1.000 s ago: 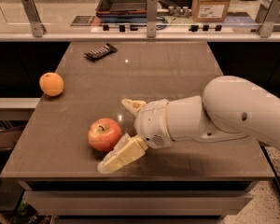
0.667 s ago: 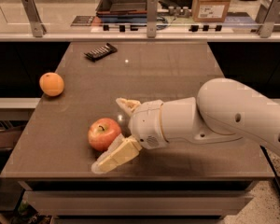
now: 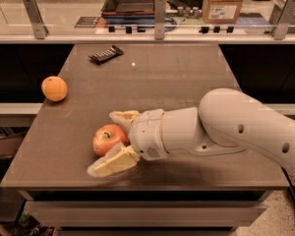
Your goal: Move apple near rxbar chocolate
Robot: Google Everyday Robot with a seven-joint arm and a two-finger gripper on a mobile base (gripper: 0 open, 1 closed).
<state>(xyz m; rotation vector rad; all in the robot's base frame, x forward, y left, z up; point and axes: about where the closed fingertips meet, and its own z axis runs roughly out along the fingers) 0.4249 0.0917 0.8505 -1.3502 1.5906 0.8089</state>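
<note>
The red apple (image 3: pixel 106 138) with a yellowish patch on top sits on the brown table (image 3: pixel 187 82) near its front left. My gripper (image 3: pixel 106 142) reaches in from the right with its two pale fingers open, one behind the apple and one in front, so the apple lies between them. I cannot tell whether the fingers touch it. The rxbar chocolate (image 3: pixel 105 54), a dark flat bar, lies at the table's far left, well away from the apple.
An orange (image 3: pixel 54 88) rests near the table's left edge. A glass rail with metal posts (image 3: pixel 160 16) runs behind the table, with a dark tray (image 3: pixel 132 1) and a cardboard box (image 3: pixel 222 3) on the counter beyond.
My gripper has slid left along the table, so its open fingers now straddle the apple more fully. The apple, orange and bar have not moved.
</note>
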